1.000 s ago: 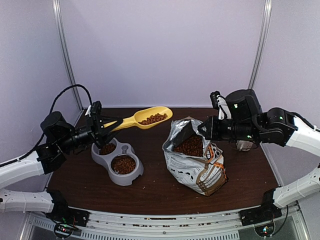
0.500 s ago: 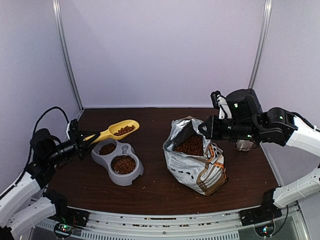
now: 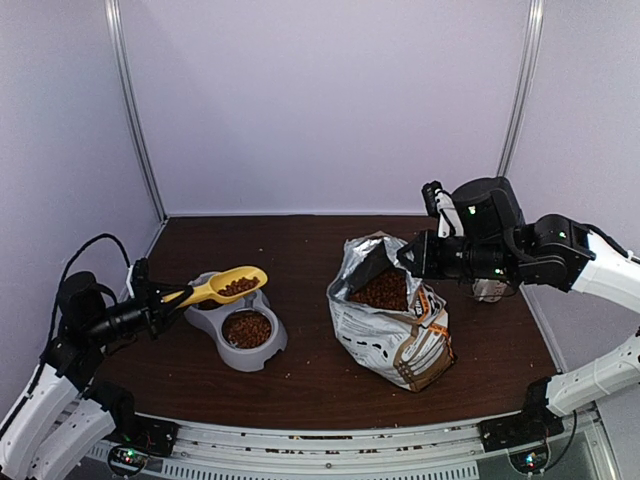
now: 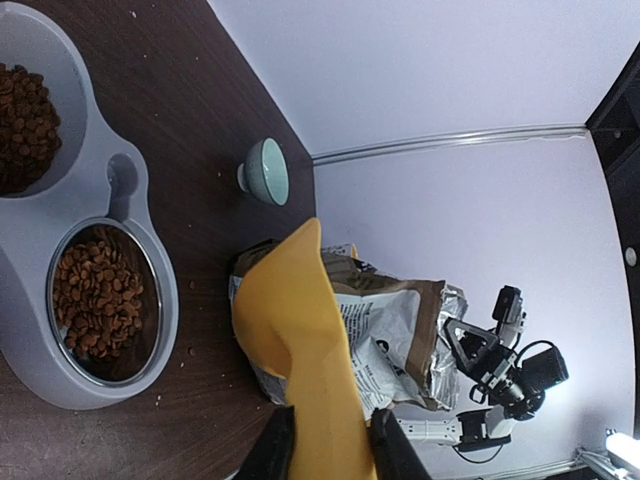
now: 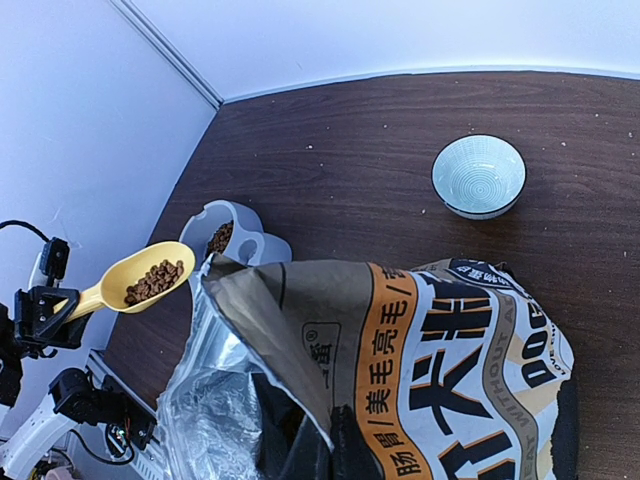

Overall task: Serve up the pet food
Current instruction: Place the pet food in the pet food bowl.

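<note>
— Where do we find the pet food [image 3: 237, 286] right now?

— We see a small heap of it in the yellow scoop [image 3: 225, 287], dark-brown pellets lying in the hollow. We also see it in both wells of the grey feeder [image 4: 85, 110], and more inside the opened bag [image 3: 395, 345].

— And who holds the scoop?

— Our left pincer [image 3: 160, 300] does. From the left wrist we see its two fingers closed on the yellow handle, one on each side. The scoop sits roughly level, its load facing up.

— Where is it relative to the feeder?

— In the top view the scoop's hollow covers the feeder's far well. We cannot tell whether it touches the rim. The near well shows fully, with pellets in it.

— What about our right side?

— Our right pincer [image 3: 405, 255] is clamped on the upper edge of the bag, holding the mouth open. The bag stands on the dark wooden surface [image 3: 310, 390], to the right of the feeder and apart from it. It is silver-white with orange-brown trim and printed lettering.

— Anything else on the surface?

— From the right wrist we see a pale blue-green bowl [image 5: 479, 176] standing upright beyond the bag, clear of it. We see nothing inside it.
</note>
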You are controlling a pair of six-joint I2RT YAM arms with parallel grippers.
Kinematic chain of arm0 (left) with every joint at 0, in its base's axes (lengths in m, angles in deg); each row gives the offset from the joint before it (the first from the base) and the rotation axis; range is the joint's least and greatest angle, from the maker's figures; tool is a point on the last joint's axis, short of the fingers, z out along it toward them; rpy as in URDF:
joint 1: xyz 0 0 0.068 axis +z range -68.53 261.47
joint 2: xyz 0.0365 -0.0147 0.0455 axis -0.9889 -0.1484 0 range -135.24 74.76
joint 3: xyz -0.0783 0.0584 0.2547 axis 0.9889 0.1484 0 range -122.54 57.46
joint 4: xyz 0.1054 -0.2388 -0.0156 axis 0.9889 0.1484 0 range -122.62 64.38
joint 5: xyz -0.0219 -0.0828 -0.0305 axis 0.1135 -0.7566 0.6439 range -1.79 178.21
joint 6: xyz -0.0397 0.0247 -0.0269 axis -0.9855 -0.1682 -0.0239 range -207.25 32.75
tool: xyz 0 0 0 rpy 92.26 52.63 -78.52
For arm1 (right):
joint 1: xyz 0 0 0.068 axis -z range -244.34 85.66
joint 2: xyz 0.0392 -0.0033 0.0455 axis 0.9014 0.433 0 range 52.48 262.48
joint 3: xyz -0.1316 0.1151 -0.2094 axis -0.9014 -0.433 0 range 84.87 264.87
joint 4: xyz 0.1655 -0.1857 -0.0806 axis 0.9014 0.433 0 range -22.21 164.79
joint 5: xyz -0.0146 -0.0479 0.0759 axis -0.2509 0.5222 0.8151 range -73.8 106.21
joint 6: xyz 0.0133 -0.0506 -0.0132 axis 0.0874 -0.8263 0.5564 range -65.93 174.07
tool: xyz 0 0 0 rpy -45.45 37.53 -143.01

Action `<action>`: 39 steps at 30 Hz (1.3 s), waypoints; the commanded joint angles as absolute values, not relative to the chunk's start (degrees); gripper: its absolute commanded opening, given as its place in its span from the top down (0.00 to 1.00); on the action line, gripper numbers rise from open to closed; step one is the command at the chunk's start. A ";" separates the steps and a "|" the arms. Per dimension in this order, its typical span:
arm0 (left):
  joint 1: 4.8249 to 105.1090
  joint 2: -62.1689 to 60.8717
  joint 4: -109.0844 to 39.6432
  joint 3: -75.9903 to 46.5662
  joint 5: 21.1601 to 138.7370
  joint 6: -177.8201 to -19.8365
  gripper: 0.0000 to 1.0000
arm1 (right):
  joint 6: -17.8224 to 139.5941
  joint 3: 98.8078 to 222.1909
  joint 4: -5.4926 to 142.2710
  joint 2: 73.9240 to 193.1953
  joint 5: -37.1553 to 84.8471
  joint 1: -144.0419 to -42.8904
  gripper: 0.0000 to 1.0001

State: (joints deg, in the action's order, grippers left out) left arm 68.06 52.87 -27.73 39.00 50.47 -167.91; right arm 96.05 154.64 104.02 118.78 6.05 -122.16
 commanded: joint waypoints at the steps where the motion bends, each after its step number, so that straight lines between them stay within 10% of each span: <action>1: 68.66 54.85 -24.22 37.78 51.21 -164.76 1.00 | 95.73 154.06 106.11 118.31 4.53 -121.45 1.00; 39: 68.73 48.44 10.09 19.26 58.43 -141.28 1.00 | 95.96 153.75 106.02 118.39 4.76 -121.12 1.00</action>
State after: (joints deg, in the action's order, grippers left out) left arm 68.30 50.44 7.65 22.96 56.62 -147.32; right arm 96.05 154.62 104.02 118.78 6.07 -122.05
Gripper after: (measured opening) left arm 0.220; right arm 0.011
